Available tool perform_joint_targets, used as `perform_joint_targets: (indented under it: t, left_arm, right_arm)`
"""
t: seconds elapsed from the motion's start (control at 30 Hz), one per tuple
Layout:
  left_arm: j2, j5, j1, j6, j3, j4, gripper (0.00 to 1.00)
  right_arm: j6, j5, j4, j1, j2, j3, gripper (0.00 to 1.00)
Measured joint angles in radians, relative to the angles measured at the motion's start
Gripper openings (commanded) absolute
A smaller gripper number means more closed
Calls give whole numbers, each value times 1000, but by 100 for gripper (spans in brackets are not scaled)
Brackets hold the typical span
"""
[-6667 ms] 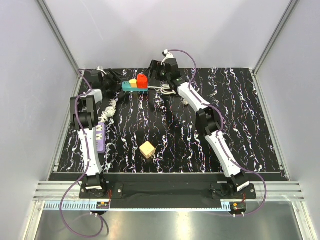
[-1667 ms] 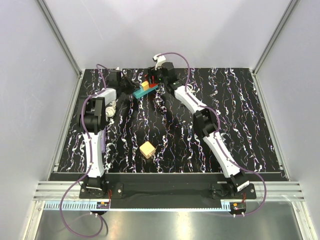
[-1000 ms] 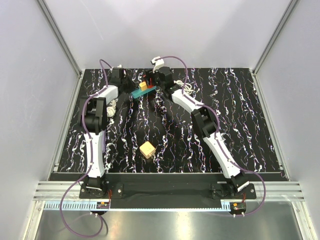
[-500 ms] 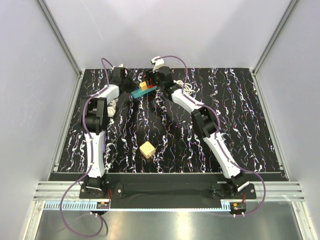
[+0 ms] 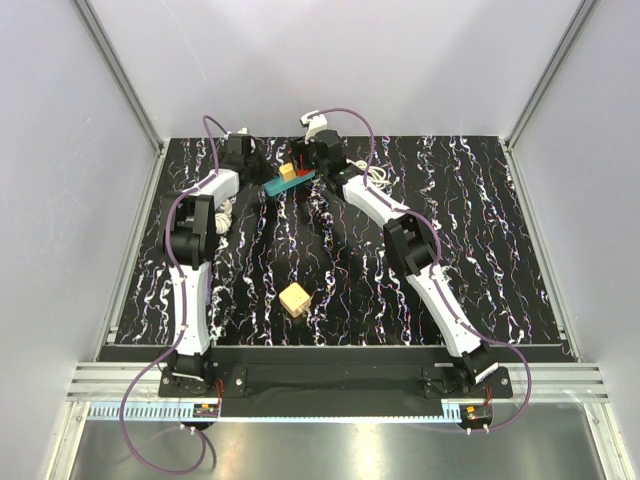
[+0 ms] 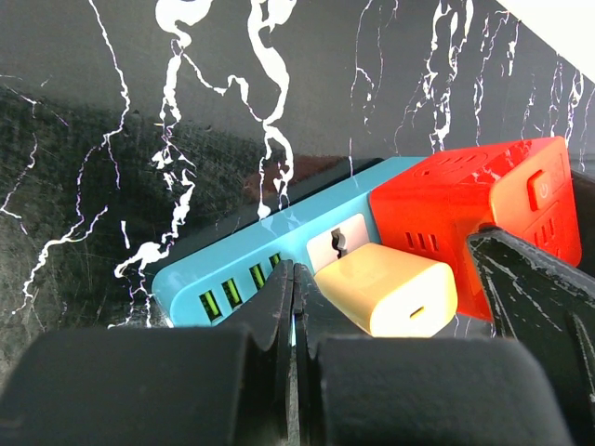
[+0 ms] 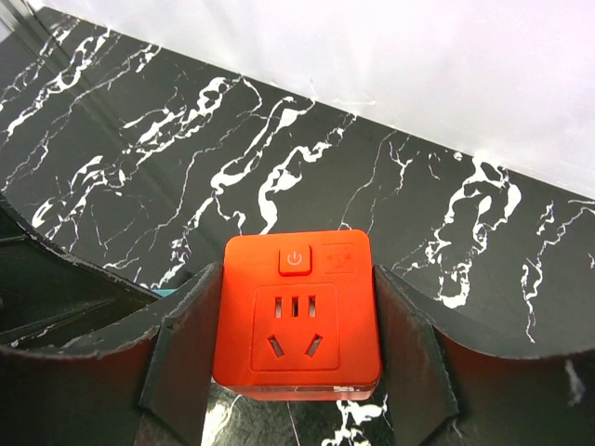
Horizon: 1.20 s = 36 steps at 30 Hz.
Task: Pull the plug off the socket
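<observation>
The socket (image 5: 274, 186), a short teal strip, lies slanted at the back of the table. In the left wrist view the socket (image 6: 216, 279) carries a yellow charger (image 6: 390, 290) and the red cube plug (image 6: 448, 200) side by side. My left gripper (image 6: 295, 276) is shut, its tips pressed down on the strip next to the charger. My right gripper (image 7: 297, 283) is shut on the red plug (image 7: 297, 321), one finger on each side. From above, the right gripper (image 5: 303, 163) meets the left gripper (image 5: 262, 177) over the strip.
A tan cube (image 5: 295, 299) sits alone near the front edge of the marbled table (image 5: 480, 250). White cord coils lie by the left arm (image 5: 221, 213) and behind the right arm (image 5: 378, 178). The enclosure's back wall stands close behind both grippers.
Since the earliest frame both grippers have closed in on the strip, which has turned from level to slanted. Over the last second nothing has visibly moved.
</observation>
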Motion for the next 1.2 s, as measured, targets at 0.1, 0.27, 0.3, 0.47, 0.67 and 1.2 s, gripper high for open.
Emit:
perform_joint_targets:
  t: [0.1, 0.27, 0.3, 0.47, 0.67, 1.2]
  left_arm:
    - [0, 0, -1, 0, 0, 0, 0]
    - [0, 0, -1, 0, 0, 1, 0]
    - [0, 0, -2, 0, 0, 1, 0]
    - [0, 0, -2, 0, 0, 3, 0]
    - [0, 5, -2, -1, 8, 17, 0]
    - [2, -7, -9, 0, 28, -5, 0]
  right_arm:
    - [-4, 5, -5, 1, 0, 2, 0]
    - [-15, 12, -25, 5, -1, 13, 0]
    - [-17, 14, -24, 6, -2, 12, 0]
    - [-50, 40, -27, 17, -9, 9, 0]
    - [-151, 105, -124, 46, -9, 100, 0]
    - [-195, 148, -122, 60, -9, 105, 0]
